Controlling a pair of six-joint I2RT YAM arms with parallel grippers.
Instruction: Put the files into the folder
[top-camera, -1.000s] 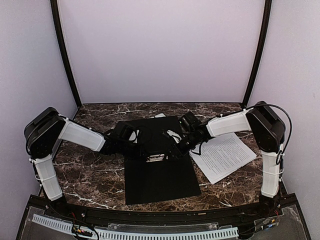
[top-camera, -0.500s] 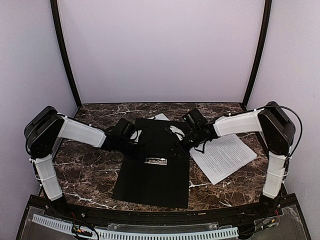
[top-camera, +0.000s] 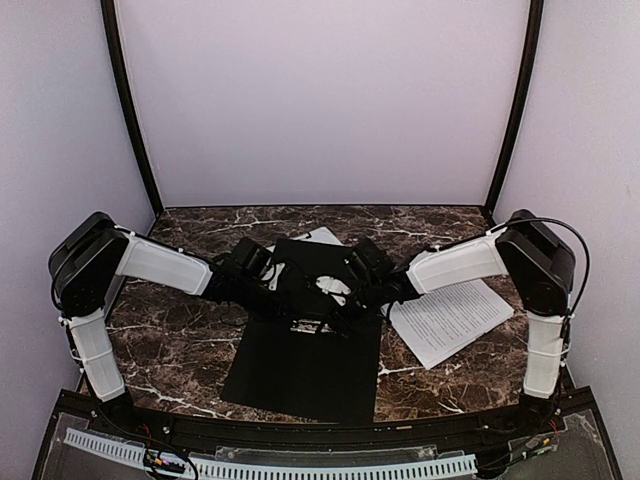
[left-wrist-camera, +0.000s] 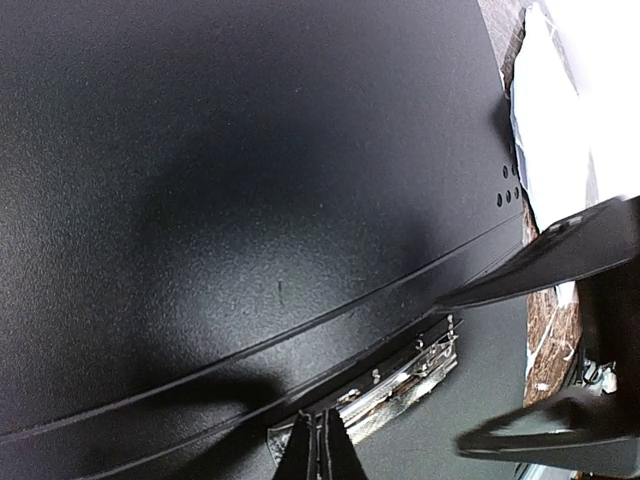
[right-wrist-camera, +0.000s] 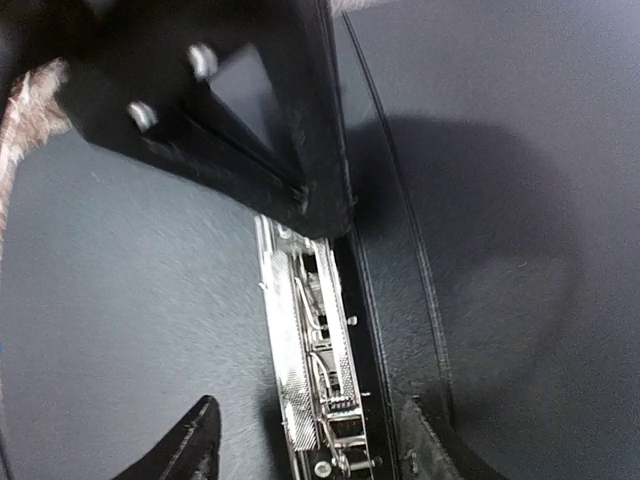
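The folder (top-camera: 300, 355) lies open in the middle of the table, black inside up, with a metal clip (top-camera: 315, 322) along its spine. One of the files (top-camera: 450, 315), a white printed sheet, lies to the right of it. A corner of another white sheet (top-camera: 322, 236) shows behind the far flap. My left gripper (left-wrist-camera: 322, 442) is shut, its tips at one end of the metal clip (left-wrist-camera: 400, 375). My right gripper (right-wrist-camera: 310, 445) is open and straddles the other end of the metal clip (right-wrist-camera: 305, 340), holding nothing.
The dark marble table (top-camera: 170, 335) shows on both sides of the folder. Purple walls and two black corner posts close in the back and sides. A white sheet (left-wrist-camera: 560, 110) lies past the folder's edge in the left wrist view.
The folder's near flap has swung round and lies skewed. My right gripper has moved left over the metal clip. My left gripper has shut fully.
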